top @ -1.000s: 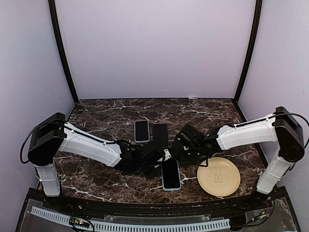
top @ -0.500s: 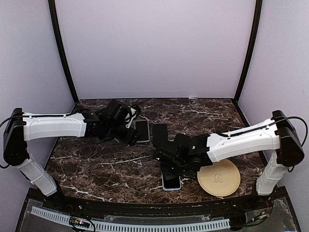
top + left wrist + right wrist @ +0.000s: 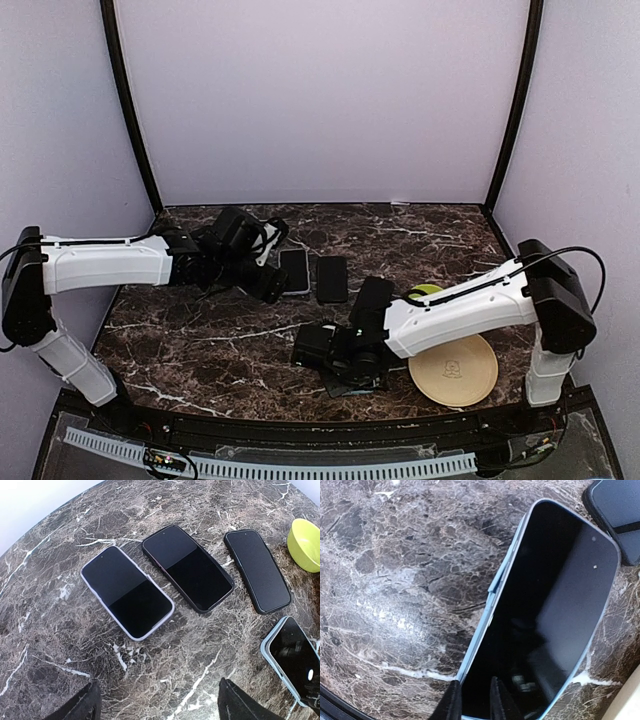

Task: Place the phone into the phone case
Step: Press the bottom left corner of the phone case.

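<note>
**Phone in case, front edge**

The phone [image 3: 545, 605] lies in its light-blue case [image 3: 491, 587] by the worktop's [image 3: 200, 350] front edge. The right gripper [image 3: 476, 700], nearly closed, sits over its end with no grasp visible. The left gripper [image 3: 162, 706] hangs wide open and empty toward the rear.

Nothing here is showing writing, a brand or a number clear enough to read. The plate [image 3: 453, 367] is carrying a faint raised mark at its middle, but it is coming through too small to make out. The white-cased phone [image 3: 127, 592], the black phone [image 3: 188, 568], the slim phone [image 3: 257, 570] and the blue-cased phone [image 3: 545, 610] are all showing plain dark glass, with no logo or label facing the cameras.
</note>
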Controlling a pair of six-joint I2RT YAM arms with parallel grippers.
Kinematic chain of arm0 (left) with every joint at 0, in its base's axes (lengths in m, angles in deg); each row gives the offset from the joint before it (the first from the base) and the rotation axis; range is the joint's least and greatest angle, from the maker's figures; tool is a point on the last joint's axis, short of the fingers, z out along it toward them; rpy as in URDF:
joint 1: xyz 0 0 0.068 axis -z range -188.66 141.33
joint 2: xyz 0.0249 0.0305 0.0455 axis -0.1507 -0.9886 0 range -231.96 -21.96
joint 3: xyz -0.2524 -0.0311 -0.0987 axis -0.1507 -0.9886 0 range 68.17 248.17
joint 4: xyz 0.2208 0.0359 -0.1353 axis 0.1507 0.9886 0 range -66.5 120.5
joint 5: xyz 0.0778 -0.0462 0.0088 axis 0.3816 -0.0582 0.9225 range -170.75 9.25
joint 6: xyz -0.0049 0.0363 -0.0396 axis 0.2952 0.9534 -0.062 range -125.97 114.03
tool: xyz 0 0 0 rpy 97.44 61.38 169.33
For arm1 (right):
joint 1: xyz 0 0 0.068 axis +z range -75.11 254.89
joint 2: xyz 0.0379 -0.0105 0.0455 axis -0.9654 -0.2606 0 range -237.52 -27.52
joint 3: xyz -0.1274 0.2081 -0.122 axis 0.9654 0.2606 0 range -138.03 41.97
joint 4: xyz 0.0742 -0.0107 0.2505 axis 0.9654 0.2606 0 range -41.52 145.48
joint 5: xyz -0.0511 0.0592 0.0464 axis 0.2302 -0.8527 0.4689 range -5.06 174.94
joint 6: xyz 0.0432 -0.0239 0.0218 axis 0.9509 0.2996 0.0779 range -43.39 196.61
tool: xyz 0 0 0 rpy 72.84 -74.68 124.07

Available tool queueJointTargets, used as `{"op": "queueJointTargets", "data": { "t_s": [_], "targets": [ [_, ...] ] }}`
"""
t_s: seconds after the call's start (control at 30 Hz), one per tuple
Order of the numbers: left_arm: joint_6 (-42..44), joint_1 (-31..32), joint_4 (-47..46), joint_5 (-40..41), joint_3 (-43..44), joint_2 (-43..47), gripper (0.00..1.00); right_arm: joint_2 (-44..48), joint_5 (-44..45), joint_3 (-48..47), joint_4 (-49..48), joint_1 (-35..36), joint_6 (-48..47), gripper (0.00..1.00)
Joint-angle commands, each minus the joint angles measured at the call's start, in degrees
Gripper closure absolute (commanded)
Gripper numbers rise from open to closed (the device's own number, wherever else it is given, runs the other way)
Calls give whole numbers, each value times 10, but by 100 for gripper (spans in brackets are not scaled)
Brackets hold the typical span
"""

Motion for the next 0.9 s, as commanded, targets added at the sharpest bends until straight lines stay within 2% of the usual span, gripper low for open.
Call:
{"op": "queueJointTargets", "data": {
  "t_s": [0.0,0.27,0.43,0.47,0.5,0.67,0.7,0.87],
  "targets": [
    [1,-3,0,-2,-7,25,18,-37,-53,41,46,15,20,84],
    [6,-3,0,7,-7,23,18,-75,-114,85,-2,11,-11,87],
    [6,-3,0,4,-6,20,18,-31,-64,52,35,-2,-21,86],
    [6,-3,0,4,-5,20,18,-17,-42,35,50,-5,-23,81],
    [6,-3,0,3,-5,20,18,-3,-16,16,65,-8,-22,71],
    [7,-3,1,7,-7,23,18,58,78,-42,96,-20,7,6],
    [8,-3,1,7,-7,25,18,67,87,-38,92,-24,14,2],
    [8,-4,-1,6,-8,27,18,75,63,3,45,-53,40,1]
  ]
}}
